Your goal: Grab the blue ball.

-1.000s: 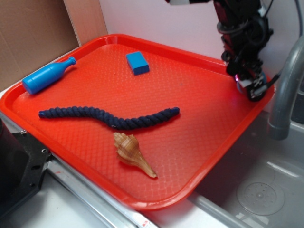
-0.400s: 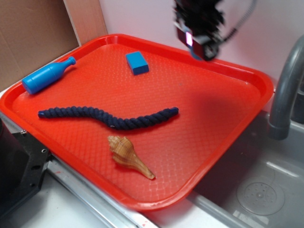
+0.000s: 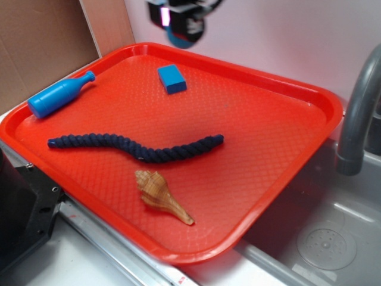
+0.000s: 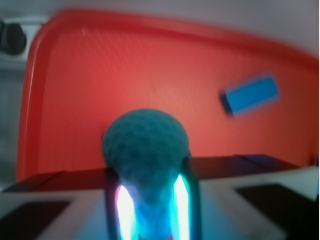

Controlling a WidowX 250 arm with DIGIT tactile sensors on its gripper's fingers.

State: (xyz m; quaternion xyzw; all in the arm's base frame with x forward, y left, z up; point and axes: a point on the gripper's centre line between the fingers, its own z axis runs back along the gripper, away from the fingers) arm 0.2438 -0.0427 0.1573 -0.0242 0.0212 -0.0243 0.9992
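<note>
a broad red plastic tray with a textured floor fills most of the exterior frame, a grey sink basin at lower right beside it. across the tray's middle lies a dark navy twisted rope; at left a bright blue bottle-shaped toy; below the rope a tan spiral seashell; toward the top a flat blue rectangular block. at the top edge, above the tray's far rim, hangs the robot's black gripper, its jaws drawn in narrowly on the small teal-blue bumpy ball, which the wrist view shows bulging forward between the lit fingers, well clear of the tray. the ball looks pinched near its rear, so a jolt or slackened squeeze could likely let it roll out and drop.
</note>
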